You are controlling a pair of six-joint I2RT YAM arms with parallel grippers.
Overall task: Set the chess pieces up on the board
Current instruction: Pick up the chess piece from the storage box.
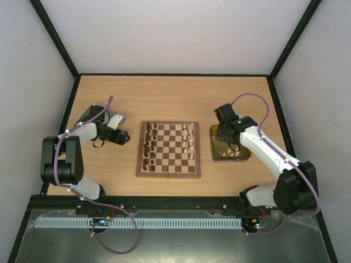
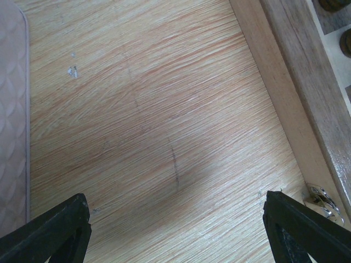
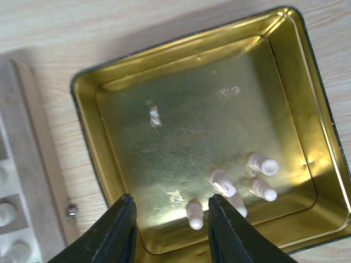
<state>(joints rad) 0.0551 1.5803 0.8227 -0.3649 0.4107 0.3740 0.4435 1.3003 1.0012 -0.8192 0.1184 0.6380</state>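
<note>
The board (image 1: 168, 174) lies mid-table, with dark chess pieces (image 1: 149, 145) along its left columns and cream ones (image 1: 190, 141) along its right. Several more cream pieces (image 3: 223, 182) lie inside the gold tin tray (image 3: 181, 46) to the right of the board. My right gripper (image 3: 171, 205) hangs open over the tray's far left part. One small cream piece (image 3: 194, 213) lies below the gap, close to the right finger, and nothing is gripped. My left gripper (image 2: 175, 205) is wide open over bare table, just left of the board's edge (image 2: 296, 71).
In the overhead view the tray (image 1: 213, 143) sits close to the board's right border. The board's metal clasp (image 2: 323, 200) shows beside my left gripper's right finger. Black frame rails and pale walls enclose the table.
</note>
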